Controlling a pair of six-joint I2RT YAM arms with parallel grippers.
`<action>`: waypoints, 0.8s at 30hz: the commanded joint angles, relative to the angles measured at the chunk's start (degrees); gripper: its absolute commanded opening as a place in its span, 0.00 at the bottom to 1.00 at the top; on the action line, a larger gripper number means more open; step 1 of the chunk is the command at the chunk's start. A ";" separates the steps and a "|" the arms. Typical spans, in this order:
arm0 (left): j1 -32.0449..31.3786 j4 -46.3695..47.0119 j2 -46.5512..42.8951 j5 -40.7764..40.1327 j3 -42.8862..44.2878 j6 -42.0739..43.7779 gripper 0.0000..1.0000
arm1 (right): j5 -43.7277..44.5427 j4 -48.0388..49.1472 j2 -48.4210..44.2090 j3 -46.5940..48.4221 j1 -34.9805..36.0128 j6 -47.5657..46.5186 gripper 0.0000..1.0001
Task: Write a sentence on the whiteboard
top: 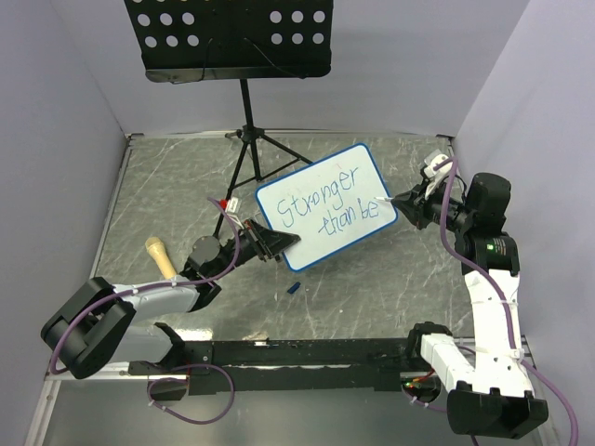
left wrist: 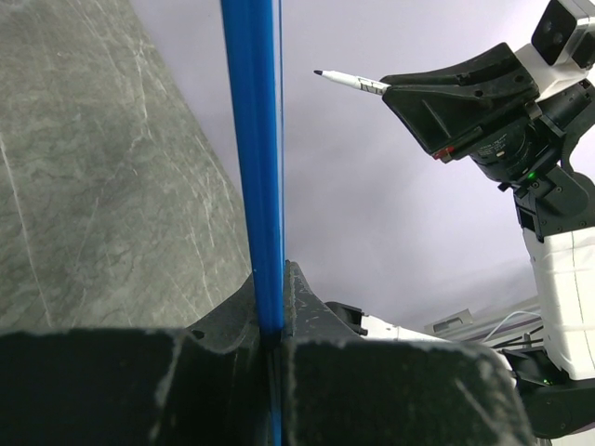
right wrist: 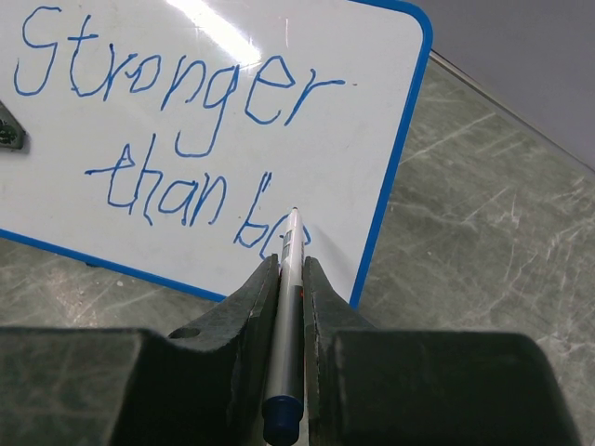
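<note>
The blue-framed whiteboard [top: 325,206] stands tilted above the tabletop, and my left gripper [top: 270,243] is shut on its lower left edge; the left wrist view shows the blue frame [left wrist: 253,167] edge-on, running up from between the jaws. The sentence [right wrist: 177,130] reads "Stronger than be" in blue, in two lines. My right gripper [top: 406,201] is shut on a slim white marker [right wrist: 288,307]. The marker's tip [right wrist: 295,210] sits just off the board's right side, close to the last "e"; in the left wrist view a gap shows between the marker's tip [left wrist: 319,72] and the board.
A black music stand [top: 228,37] with a perforated tray and tripod legs stands at the back. A wooden-handled object [top: 160,255] lies near the left arm. A small blue cap [top: 293,288] lies on the marble-pattern tabletop below the board. Grey walls close in three sides.
</note>
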 commanded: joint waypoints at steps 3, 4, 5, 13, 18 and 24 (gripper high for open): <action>0.13 9.84 -2.00 1.07 1.07 0.50 0.01 | 1.05 2.17 -0.58 0.05 -0.64 0.32 0.00; 0.13 9.84 -2.09 1.16 1.15 0.59 0.01 | 0.97 2.43 -0.49 0.05 -0.72 0.50 0.00; 0.13 9.66 -2.18 1.16 1.24 0.59 0.01 | 0.80 2.43 -0.49 0.14 -0.81 0.50 0.00; 0.13 9.75 -2.62 1.16 0.63 0.76 0.01 | 0.71 2.34 -0.58 0.05 -0.81 0.32 0.00; 0.04 9.57 -2.35 1.51 1.15 0.76 0.01 | 0.71 2.61 -0.58 0.58 -1.25 0.85 0.00; 0.13 9.31 -3.14 1.16 0.45 0.76 0.01 | 0.01 2.43 -0.67 0.41 -1.25 1.03 0.00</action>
